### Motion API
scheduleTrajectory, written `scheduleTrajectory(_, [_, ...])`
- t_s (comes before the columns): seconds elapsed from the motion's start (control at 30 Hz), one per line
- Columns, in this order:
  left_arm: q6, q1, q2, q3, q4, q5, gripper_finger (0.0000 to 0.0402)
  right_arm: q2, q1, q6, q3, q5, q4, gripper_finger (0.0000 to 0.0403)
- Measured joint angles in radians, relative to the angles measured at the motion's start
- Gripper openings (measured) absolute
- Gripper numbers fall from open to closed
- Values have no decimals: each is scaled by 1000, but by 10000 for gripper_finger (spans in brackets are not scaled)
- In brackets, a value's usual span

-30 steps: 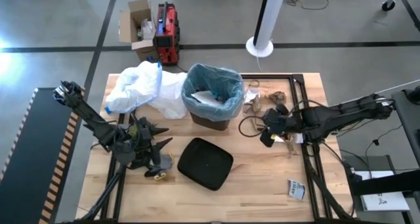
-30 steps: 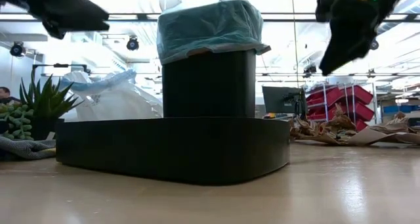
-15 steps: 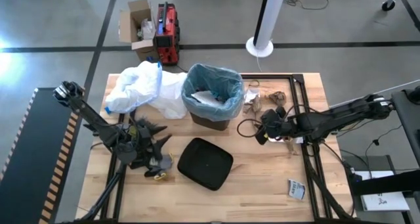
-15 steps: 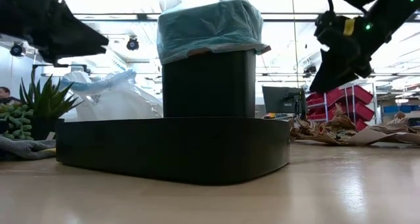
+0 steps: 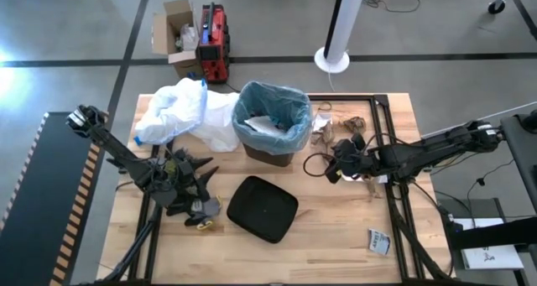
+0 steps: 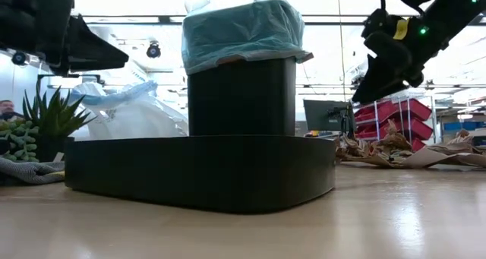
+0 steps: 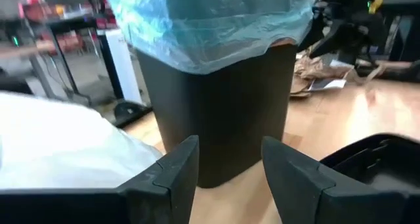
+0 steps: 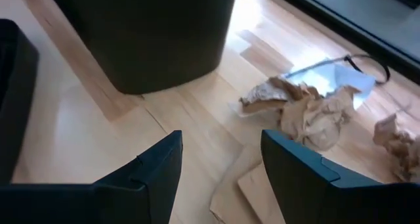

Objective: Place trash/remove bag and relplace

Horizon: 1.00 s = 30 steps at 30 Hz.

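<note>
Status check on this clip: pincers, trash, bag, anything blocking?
Left pincer open, empty, facing bin. Right pincer open, empty, above crumpled brown paper. Blue bag lines bin. Black lid lies flat in front of bin.

two dark, slender jointed arms are seen, each ended by tapering black fingers (image 7: 172,178); a yellow tag and green light are carried on the right wrist

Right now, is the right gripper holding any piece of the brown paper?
No. In the right wrist view the right gripper is open and empty, with the crumpled brown paper lying on the table beyond it.
</note>
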Motion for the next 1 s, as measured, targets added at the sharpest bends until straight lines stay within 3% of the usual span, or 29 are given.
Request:
scheduleTrajectory(0.3, [4, 15, -1, 3, -5, -13, 131, 0, 25, -84, 0, 70, 17, 186])
scheduleTrajectory(0.57, [1, 14, -5, 3, -6, -15, 110, 8, 60, -107, 2, 65, 14, 186])
scheduleTrajectory(0.8, [40, 14, -25, 3, -5, -161, 96, 47, 70, -56, -26, 66, 62, 186])
scheduleTrajectory(1.0, [-15, 14, -23, 3, -9, -117, 81, 88, 70, -56, -51, 65, 148, 186])
